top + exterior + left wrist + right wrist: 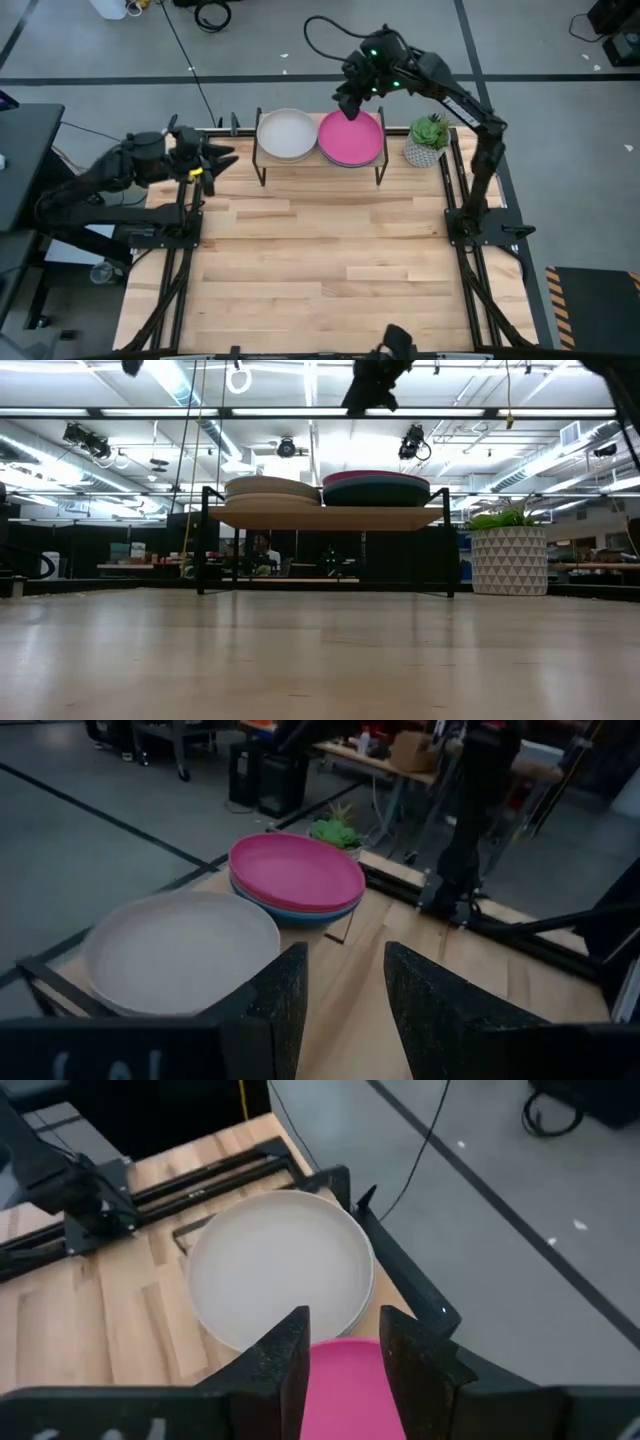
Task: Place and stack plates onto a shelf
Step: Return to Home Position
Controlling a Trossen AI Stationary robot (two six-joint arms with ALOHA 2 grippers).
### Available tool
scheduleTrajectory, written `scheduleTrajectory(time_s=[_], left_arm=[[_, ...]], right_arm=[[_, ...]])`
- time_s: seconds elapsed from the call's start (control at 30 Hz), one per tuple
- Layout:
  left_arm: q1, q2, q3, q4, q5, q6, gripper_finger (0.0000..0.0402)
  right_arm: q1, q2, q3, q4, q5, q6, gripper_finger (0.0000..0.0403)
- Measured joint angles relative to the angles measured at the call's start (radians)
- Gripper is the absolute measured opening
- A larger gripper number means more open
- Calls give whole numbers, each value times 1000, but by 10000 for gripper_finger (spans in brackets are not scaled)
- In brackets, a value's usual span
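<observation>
My right hand (350,100) hovers over the pink plate (352,140), fingers parted, empty. It tops one stack on the shelf (325,517), a pale plate (287,133) the other. None lies on the tabletop (330,260), so stacking looks done. Left hand (222,160) waits left of the shelf, parted, empty.

Two plate stacks (287,135), one shelf (325,518), one plant (430,131).
</observation>
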State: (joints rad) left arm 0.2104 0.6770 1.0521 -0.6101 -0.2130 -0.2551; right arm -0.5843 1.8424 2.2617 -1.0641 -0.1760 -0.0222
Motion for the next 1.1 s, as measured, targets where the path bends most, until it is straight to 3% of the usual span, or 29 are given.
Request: scheduleTrajectory(time_s=[0.2, 0.47, 0.67, 0.8, 1.0, 1.1], left_arm=[[2, -133, -241, 236, -13, -80, 141], [3, -293, -489, 389, -52, -216, 141], [3, -367, -620, 439, -98, -327, 141], [3, -398, -658, 448, -127, -370, 141], [3, -427, -667, 464, -150, -380, 141], [3, -439, -667, 464, -161, -361, 141]], right_arm=[[36, -179, -277, 151, 60, 49, 129], [113, -497, -966, 663, 122, 248, 129], [146, -668, -1370, 962, 133, 419, 129], [147, -779, -1541, 1080, 155, 467, 129], [159, -959, -1638, 1127, 250, 411, 129], [156, -1036, -1702, 1147, 203, 428, 128]])
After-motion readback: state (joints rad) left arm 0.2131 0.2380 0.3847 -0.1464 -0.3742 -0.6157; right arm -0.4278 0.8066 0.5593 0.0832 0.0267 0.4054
